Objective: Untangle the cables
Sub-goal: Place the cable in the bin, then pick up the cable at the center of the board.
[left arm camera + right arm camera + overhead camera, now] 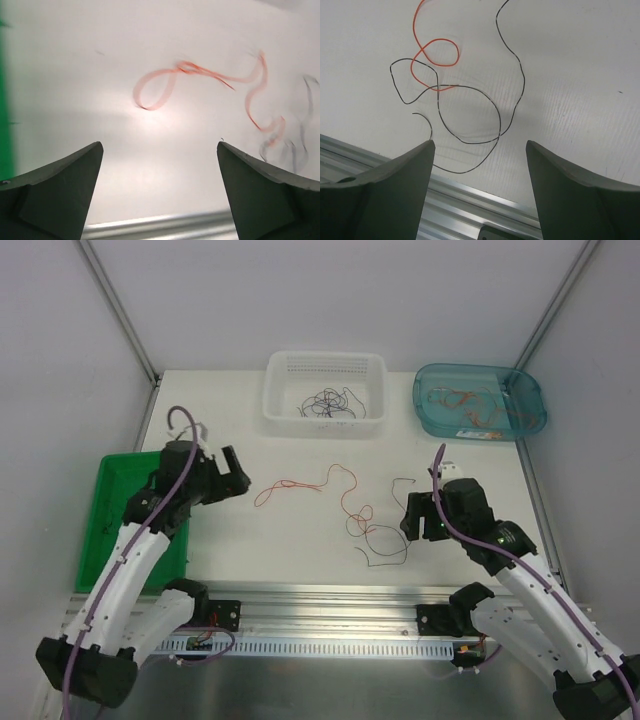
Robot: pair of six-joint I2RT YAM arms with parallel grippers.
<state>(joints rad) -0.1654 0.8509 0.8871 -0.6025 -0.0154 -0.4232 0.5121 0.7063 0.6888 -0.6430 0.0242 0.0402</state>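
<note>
A long red cable [290, 482] lies in loose curves across the middle of the white table. Its right end overlaps a looping black cable [404, 545]. My left gripper [243, 472] is open and empty just left of the red cable's left end. In the left wrist view the red cable [155, 92] is blurred, well beyond the open left gripper [159, 145]. My right gripper [408, 520] is open and empty just right of the black loops. In the right wrist view the black cable [523, 82] and a red loop [440, 39] lie ahead of the right gripper [480, 142].
A white basket [325, 420] at the back holds black cables. A blue tray [425, 405] at back right holds orange ones. A green tray [110, 490] sits under my left arm. An aluminium rail [330, 595] runs along the near edge.
</note>
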